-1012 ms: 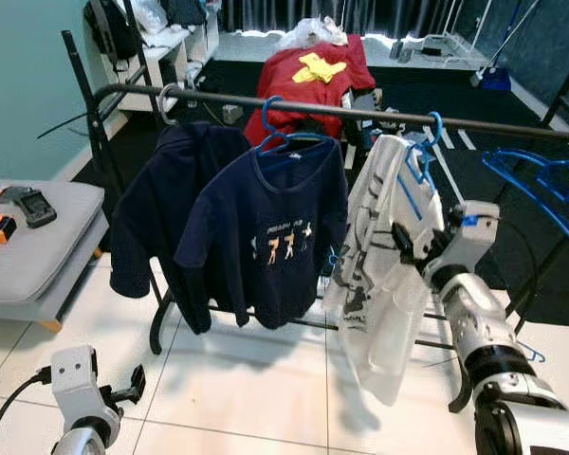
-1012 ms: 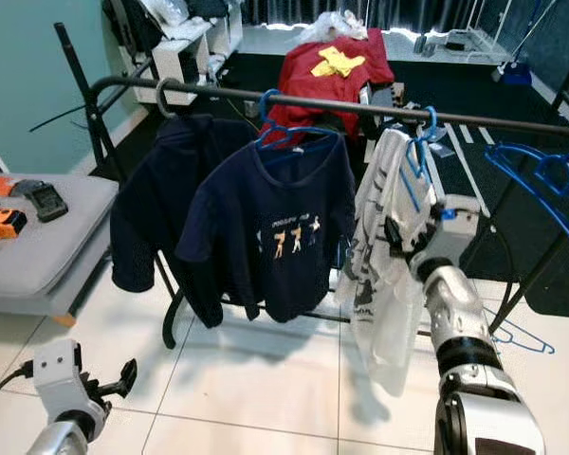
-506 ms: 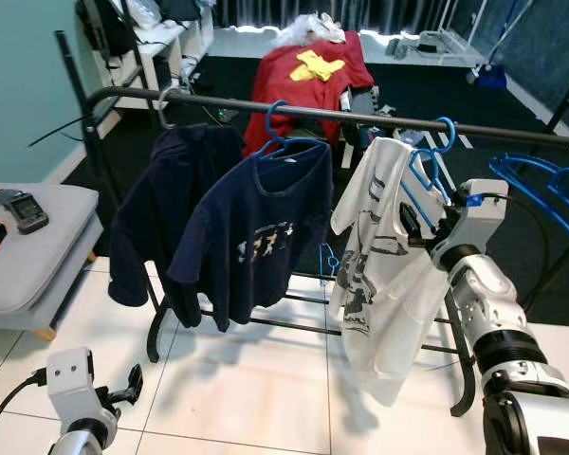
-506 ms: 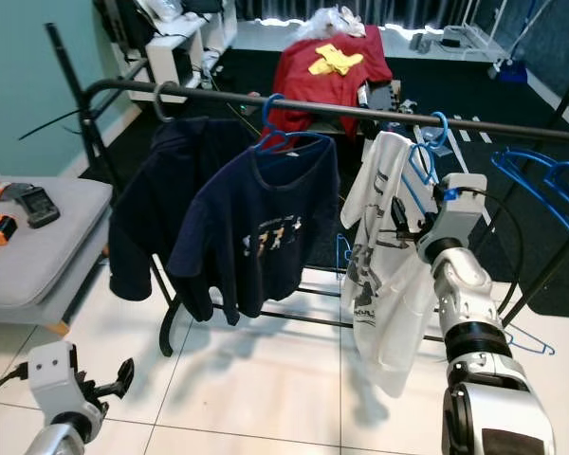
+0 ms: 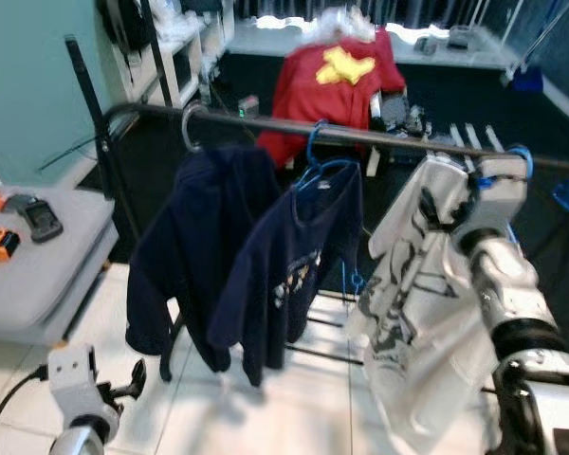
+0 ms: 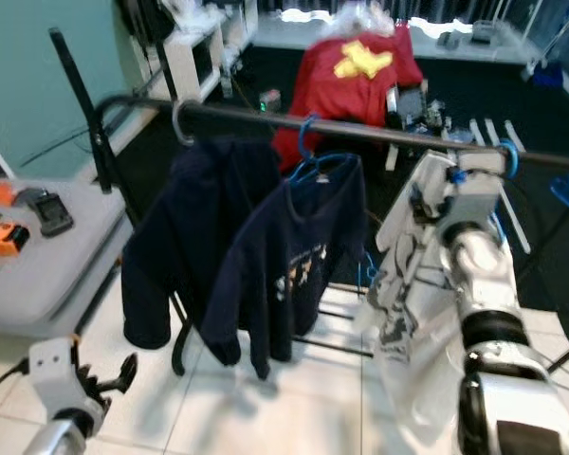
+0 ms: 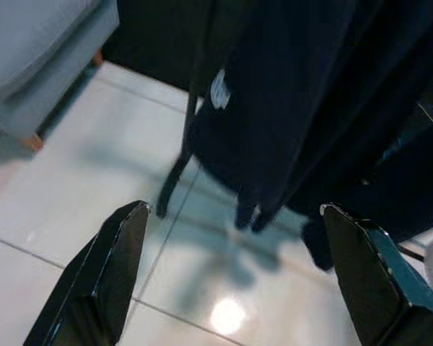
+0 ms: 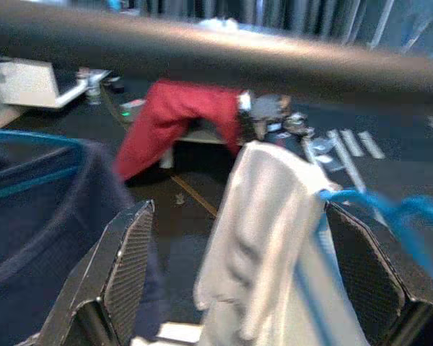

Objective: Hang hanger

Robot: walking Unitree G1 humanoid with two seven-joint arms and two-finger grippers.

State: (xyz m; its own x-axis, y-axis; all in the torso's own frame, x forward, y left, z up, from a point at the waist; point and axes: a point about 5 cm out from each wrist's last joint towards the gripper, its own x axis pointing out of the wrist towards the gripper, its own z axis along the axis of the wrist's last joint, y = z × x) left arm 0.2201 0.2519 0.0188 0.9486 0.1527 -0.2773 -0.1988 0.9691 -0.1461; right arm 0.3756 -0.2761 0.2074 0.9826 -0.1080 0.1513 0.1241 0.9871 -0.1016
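White tiled floor [image 5: 313, 398], clothes rail [image 5: 379, 137], grey bench [image 5: 28, 275]

Between the open right hand [image 8: 238, 274] fingers, a white shirt [image 8: 263, 245] hangs on a blue hanger [image 8: 375, 209] below the rail [image 8: 202, 54].

We record the blue hanger [image 5: 518, 163] at right of frame, its hook at the dark rail [image 5: 360, 136], which runs across the upper frame. It carries a white printed shirt [image 5: 427, 284], draped askew toward lower right. Motion blur obscures whether the hook fully seats.
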